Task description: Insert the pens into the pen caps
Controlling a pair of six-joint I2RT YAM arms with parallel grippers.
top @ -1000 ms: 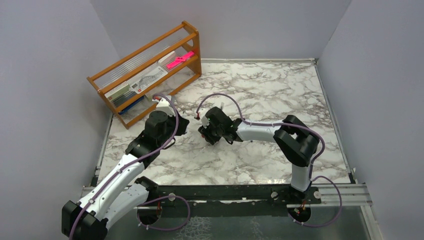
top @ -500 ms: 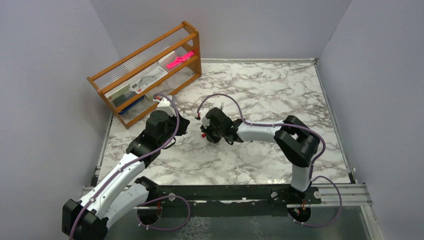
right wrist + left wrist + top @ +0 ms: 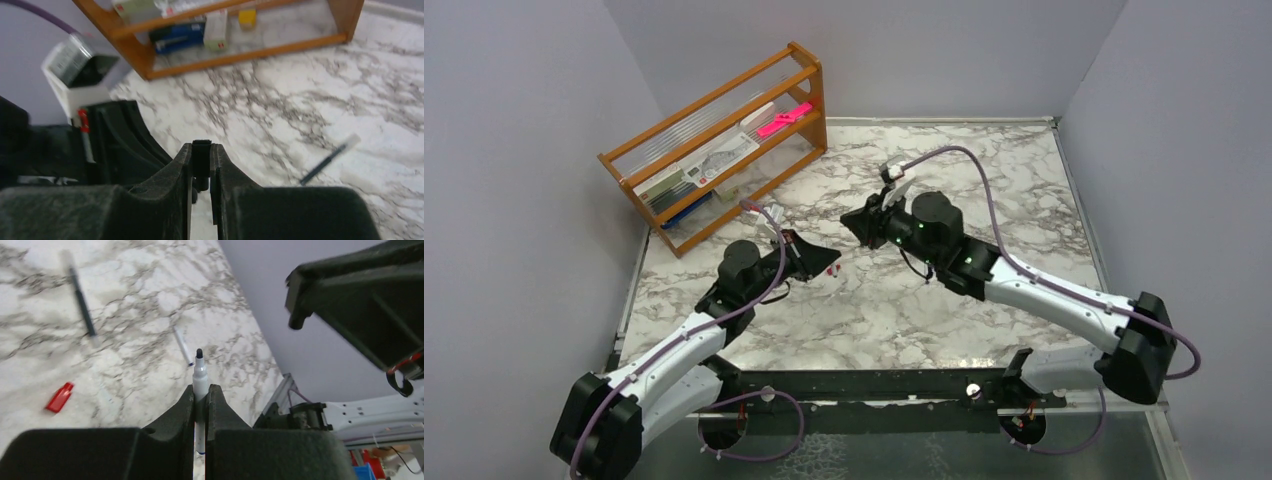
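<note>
Clamped in the left gripper (image 3: 200, 390): 1 white pen (image 3: 200, 374), tip outward. Pinched in the right gripper (image 3: 201, 150), at 1 o'clock from it, apart: 1 black cap (image 3: 201, 156). Seemingly the mating step; next, align tip with cap mouth, then press.

Marble tbl (image 3: 984, 180): red cap (image 3: 59, 397), black pen (image 3: 81, 302) (blurred), white pen (image 3: 183, 346)

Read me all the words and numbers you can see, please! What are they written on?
Nothing here can be read clearly.
The white packet on the wooden shelf: it has print, but it is too small to read.
The blue box and the white box in the shelf: labels too blurred to read.
The white pen, the black cap and the red cap: no print that I can see.
</note>
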